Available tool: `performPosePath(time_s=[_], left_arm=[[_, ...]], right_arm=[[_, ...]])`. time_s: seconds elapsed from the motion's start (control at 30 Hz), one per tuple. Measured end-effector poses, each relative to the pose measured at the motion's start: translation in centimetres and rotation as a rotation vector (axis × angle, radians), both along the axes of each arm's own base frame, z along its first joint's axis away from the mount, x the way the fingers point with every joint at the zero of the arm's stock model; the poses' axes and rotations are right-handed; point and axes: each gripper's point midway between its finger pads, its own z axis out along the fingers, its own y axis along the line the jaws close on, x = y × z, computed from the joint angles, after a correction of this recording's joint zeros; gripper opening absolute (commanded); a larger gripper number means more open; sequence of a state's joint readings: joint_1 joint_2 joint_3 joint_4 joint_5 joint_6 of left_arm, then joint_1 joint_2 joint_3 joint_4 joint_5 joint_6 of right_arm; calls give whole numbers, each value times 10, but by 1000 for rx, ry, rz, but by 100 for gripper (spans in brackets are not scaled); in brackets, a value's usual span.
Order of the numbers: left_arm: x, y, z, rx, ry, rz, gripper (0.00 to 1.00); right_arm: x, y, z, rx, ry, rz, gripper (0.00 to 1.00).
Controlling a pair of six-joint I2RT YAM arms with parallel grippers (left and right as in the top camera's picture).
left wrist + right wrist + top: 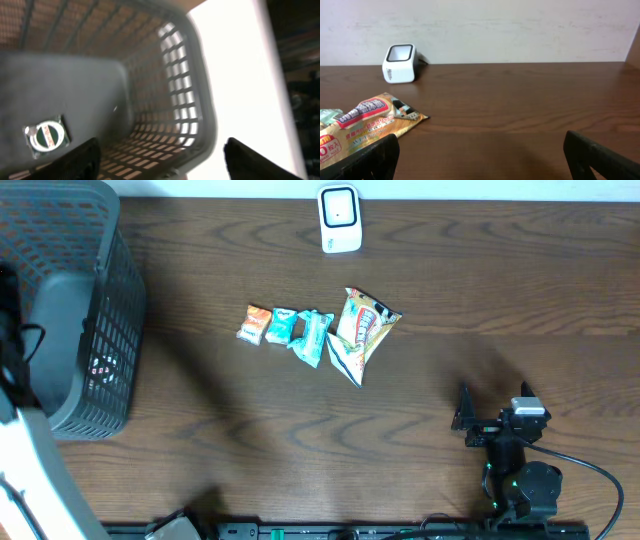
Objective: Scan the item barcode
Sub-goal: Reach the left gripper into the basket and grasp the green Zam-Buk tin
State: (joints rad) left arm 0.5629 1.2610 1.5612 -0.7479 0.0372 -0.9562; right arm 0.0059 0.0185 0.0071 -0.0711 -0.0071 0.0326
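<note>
Below the left gripper point(161, 145) lies the basket point(200, 115). Its jaws stand wide with nothing between them, and one small packet point(46, 136) rests on the basket floor, ahead of its left finger. To that gripper's right, well apart on the table point(500, 280), four items wait in a row: an orange packet point(255, 324), two teal packets point(283, 327) and a snack bag point(362, 330).

The scanner point(400, 63) stands beyond them, far ahead and left of the right gripper point(481, 150). That gripper is also wide and empty, held well above the table, with the snack bag near its left finger.

By my judgement one item is done and no scan is in hand; the step is fetching the next item. That calls for a gripper to close on one packet, lift it and turn its barcode toward the scanner's window. No barcode is visible from here.
</note>
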Motion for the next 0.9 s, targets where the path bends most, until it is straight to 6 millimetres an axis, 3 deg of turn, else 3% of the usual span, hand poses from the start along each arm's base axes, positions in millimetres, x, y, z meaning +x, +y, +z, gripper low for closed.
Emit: performPosePath(time_s=[0.07, 0.17, 0.3, 0.33, 0.5, 0.7, 0.9], left_arm=[[-14, -1, 13, 35, -16, 32, 88], [-15, 5, 0, 31, 39, 56, 98], [8, 24, -58, -49, 199, 66, 98], [17, 29, -92, -102, 290, 62, 98], [30, 29, -191, -279, 533, 25, 98], [32, 25, -258, -399, 684, 4, 98], [31, 23, -298, -461, 768, 0, 98]], right_arm=[[0, 0, 0, 0, 0, 0, 99], [0, 0, 0, 0, 0, 0, 99], [0, 0, 0, 0, 0, 0, 99], [0, 0, 0, 0, 0, 0, 99], [0, 0, 0, 0, 0, 0, 99], [0, 0, 0, 0, 0, 0, 99], [0, 0, 0, 0, 0, 0, 99]])
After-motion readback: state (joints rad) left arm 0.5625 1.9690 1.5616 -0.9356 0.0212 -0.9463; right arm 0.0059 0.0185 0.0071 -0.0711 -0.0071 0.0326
